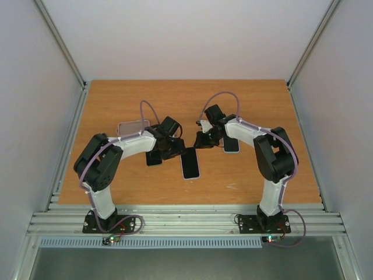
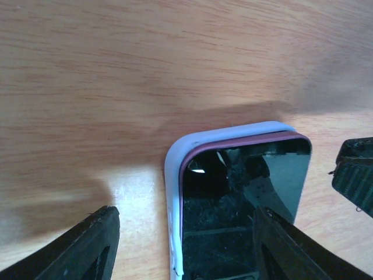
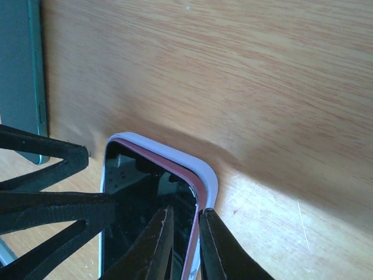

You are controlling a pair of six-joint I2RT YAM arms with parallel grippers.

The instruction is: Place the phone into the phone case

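Two arms meet over a wooden tabletop (image 1: 116,99) walled in white. The left jaws stand apart above the dark phone (image 2: 233,204), seated in a pale blue phone case (image 2: 173,192) at mid-tabletop; the right jaws are closing on that case's side rim. The right wrist view, unlike the left, shows a teal handset (image 3: 20,76) alongside.
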